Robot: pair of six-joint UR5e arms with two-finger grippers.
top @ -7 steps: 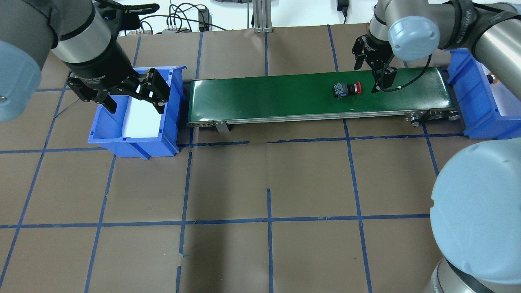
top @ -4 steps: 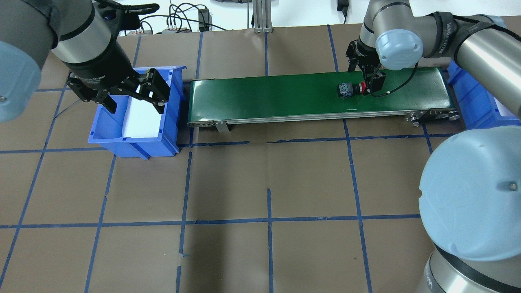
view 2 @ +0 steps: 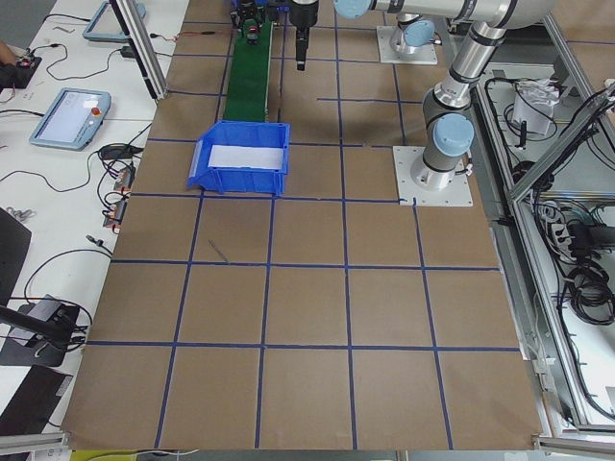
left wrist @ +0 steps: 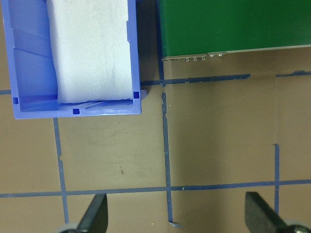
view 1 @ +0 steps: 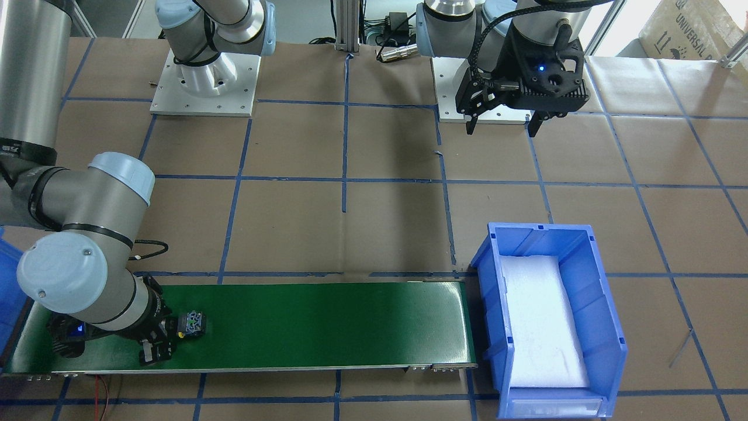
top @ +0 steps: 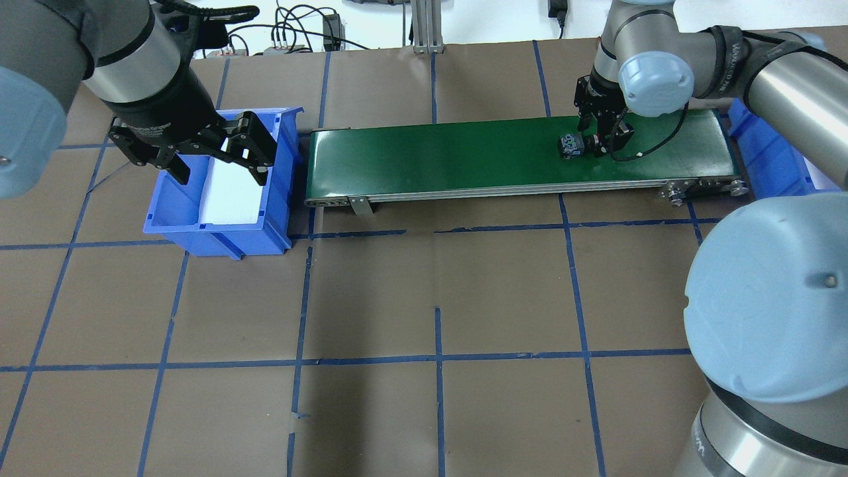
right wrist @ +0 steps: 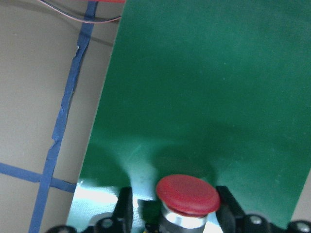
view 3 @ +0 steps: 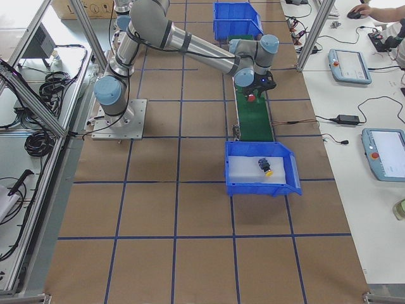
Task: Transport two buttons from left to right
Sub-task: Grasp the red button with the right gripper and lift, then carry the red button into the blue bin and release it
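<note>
Closest in, under the right wrist camera: the red button (right wrist: 187,195), glossy domed red cap over a silver collar, set between the black fingers (right wrist: 227,209) of the right gripper (top: 599,140). Jaws apart, one on each side of the cap; one finger against the cap's rim, a pale gap beside the other, so straddling, no clamp to be seen. Lying on its side on the green belt (top: 430,156), cap to the right, black body and greyish terminal block to the left, about midway between the belt's near and far edges and well toward its right end.

Leftward of the button, bare green all the way to the belt's left end; rightward, only a short stretch before the end rollers. Along the near edge, a silver rail, then open brown table (top: 437,291) crossed by blue tape lines. Just past the right end, the right bin (view 3: 262,189), blue, lined with white foam, with the yellow button (view 3: 265,166) lying on the foam: black body, yellow cap, small in the side view.

Farther off, just beside the belt's left end, the left bin (top: 281,179), blue, same white foam lining. High over the table by that bin, the left gripper (top: 223,176), jaws spread wide, holding nothing. Beyond the table's far edge, a tangle of black cables (top: 289,30).
</note>
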